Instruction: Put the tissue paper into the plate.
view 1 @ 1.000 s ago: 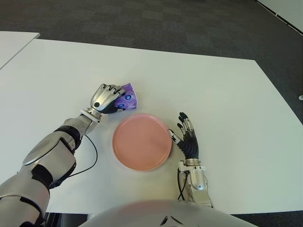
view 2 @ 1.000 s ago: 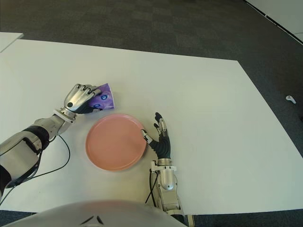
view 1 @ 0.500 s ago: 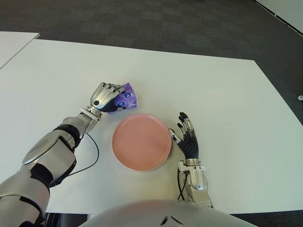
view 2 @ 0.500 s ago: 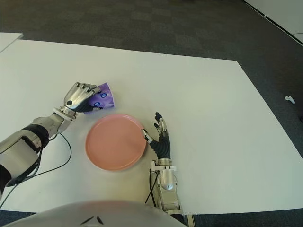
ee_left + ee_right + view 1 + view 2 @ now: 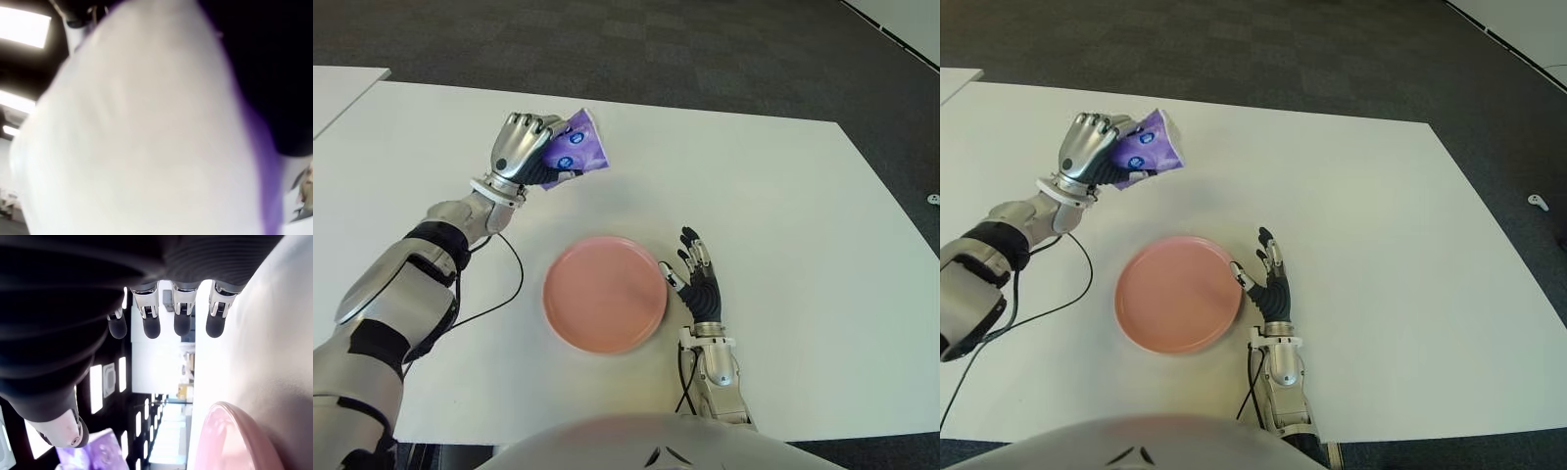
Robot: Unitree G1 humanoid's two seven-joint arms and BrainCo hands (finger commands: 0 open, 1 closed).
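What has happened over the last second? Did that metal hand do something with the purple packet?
The left hand, closed around the purple tissue paper packet, has lifted it off the white table and carried it up and away from the robot; it was low beside the round pink plate before. The plate stayed put and empty, and the right hand stayed open beside the plate's right edge.

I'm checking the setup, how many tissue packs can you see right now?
1. The purple tissue pack is gripped in the left hand, above the table, beyond the pink plate. None appears elsewhere.
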